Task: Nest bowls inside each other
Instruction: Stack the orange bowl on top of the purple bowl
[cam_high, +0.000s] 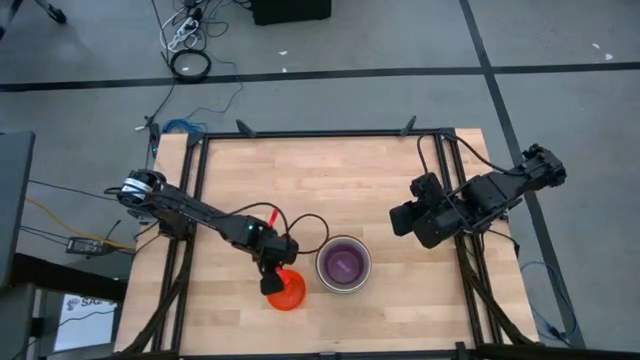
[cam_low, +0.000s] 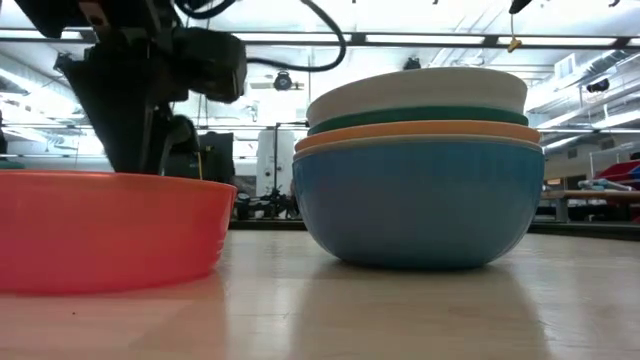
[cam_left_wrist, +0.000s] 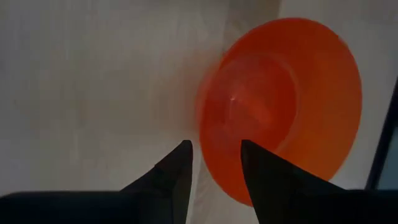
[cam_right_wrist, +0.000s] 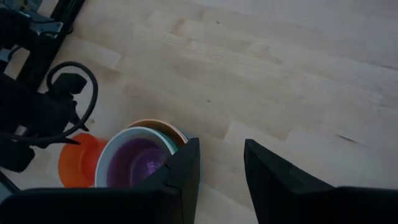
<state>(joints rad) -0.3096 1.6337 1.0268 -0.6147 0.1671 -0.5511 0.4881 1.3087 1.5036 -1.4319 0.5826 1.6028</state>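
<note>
A red-orange bowl (cam_high: 287, 293) (cam_left_wrist: 292, 106) stands upright on the table near the front edge. My left gripper (cam_left_wrist: 214, 152) (cam_high: 272, 278) hangs open over the bowl's rim, pointing steeply down. One finger (cam_left_wrist: 177, 165) is outside the wall and the other (cam_left_wrist: 255, 165) is over the hollow; I see no touch. To its right stands a stack of nested bowls (cam_high: 344, 264): blue (cam_low: 420, 210) at the bottom, then orange, teal and white, with a purple bowl (cam_right_wrist: 140, 163) innermost. My right gripper (cam_right_wrist: 221, 152) (cam_high: 403, 222) waits open, high above the table's right side.
Dark frame rails (cam_high: 330, 133) run along the table's far edge and down both sides. Bare wood (cam_high: 320, 185) lies across the far half of the table. The stack stands close beside the red-orange bowl.
</note>
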